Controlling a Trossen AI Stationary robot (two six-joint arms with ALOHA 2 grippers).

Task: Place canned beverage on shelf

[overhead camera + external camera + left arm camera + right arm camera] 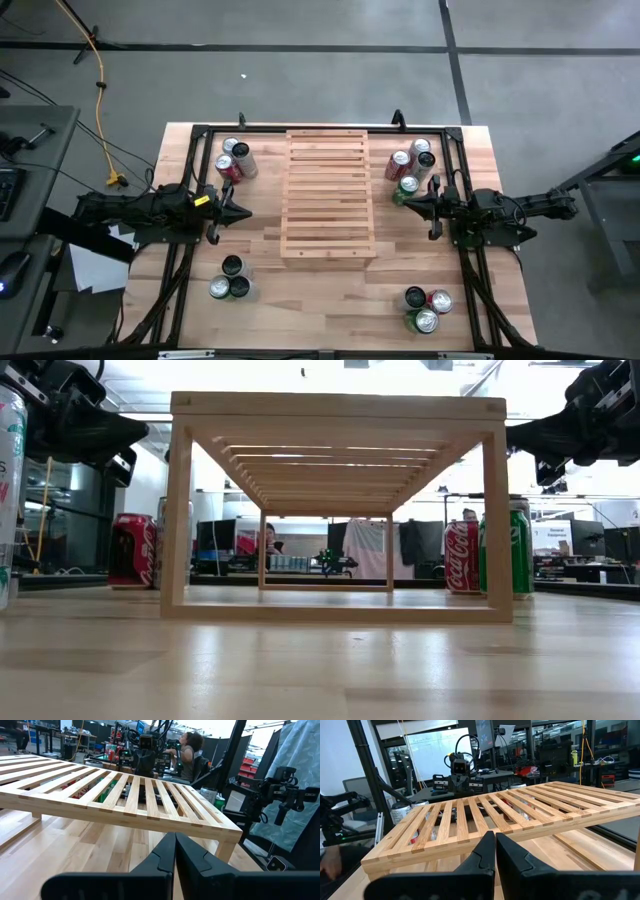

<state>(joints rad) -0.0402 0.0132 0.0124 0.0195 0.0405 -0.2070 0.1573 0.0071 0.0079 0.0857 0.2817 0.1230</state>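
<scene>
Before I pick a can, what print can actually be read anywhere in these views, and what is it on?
"Coca-Cola": white script on the red can beside the shelf, low view.
Red can on the other side: white script shows, too unclear to read.
Green can: no readable print.
White can at the picture's edge: red and teal marks, unreadable.
Can tops in the high view: too small to read.

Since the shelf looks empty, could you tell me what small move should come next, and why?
Probably open the right gripper and ease it toward the green can beside it: both grippers are shut and empty, the left gripper farther from any can, and the shelf holds nothing.
</scene>
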